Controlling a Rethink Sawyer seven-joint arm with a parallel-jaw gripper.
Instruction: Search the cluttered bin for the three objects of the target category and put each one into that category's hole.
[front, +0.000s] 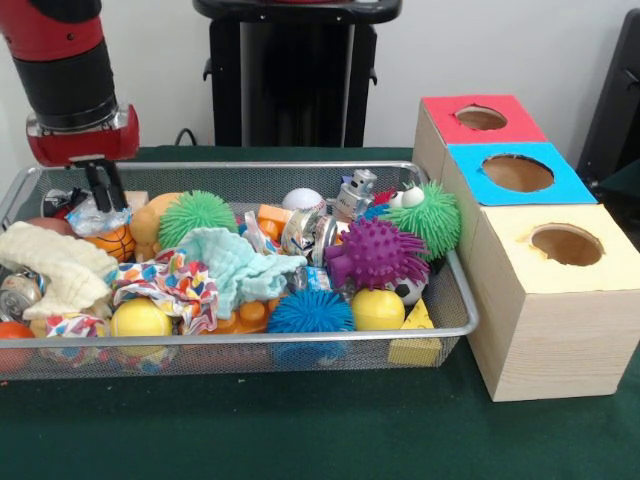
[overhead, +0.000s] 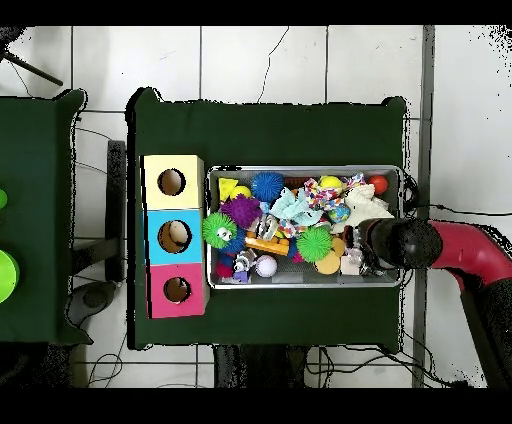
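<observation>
A wire mesh bin (front: 250, 166) (overhead: 305, 171) holds a heap of toys and cloths. In it lie a purple spiky ball (front: 375, 252) (overhead: 241, 210), a blue spiky ball (front: 310, 311) (overhead: 266, 185), two green spiky balls (front: 195, 214) (front: 434, 216), yellow balls (front: 140, 318) (front: 377, 308), a small basketball (front: 112, 241), a baseball (front: 302, 199), a toy robot (front: 355, 192) and a cheese wedge (front: 418, 316). My gripper (front: 104, 197) (overhead: 366, 246) reaches down into the bin's far left corner in the front view, shut, just above a crinkly wrapper (front: 93, 216).
Three wooden boxes with round holes stand in a row beside the bin: red top (front: 440, 112) (overhead: 157, 300), blue top (front: 470, 165) (overhead: 155, 248), yellow top (front: 510, 232) (overhead: 153, 170). A cream cloth (front: 50, 262), a teal cloth (front: 232, 262) and a patterned cloth (front: 170, 280) cover other items.
</observation>
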